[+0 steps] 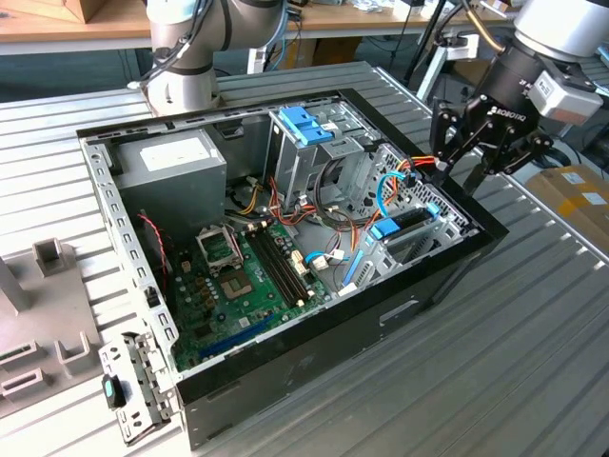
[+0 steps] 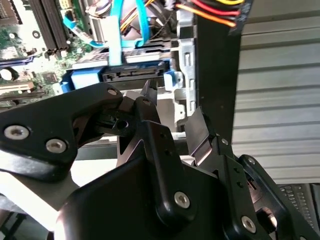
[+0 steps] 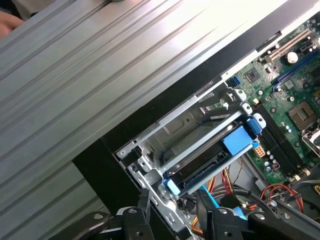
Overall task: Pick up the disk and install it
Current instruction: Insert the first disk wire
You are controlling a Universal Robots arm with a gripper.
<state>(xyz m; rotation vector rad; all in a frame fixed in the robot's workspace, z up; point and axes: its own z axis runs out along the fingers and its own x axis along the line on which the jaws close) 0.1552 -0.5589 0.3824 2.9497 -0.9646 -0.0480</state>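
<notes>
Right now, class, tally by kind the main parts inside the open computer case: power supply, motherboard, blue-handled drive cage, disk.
Power supply: 1
Motherboard: 1
Drive cage: 1
Disk: 1
Total: 4

Matt black metal pincer [image 1: 481, 152]; blue plastic rails on dark disk [image 3: 210, 162].

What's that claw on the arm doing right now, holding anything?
End effector: open, holding nothing, hovering at the case edge above the disk, which sits in its bay.
</notes>
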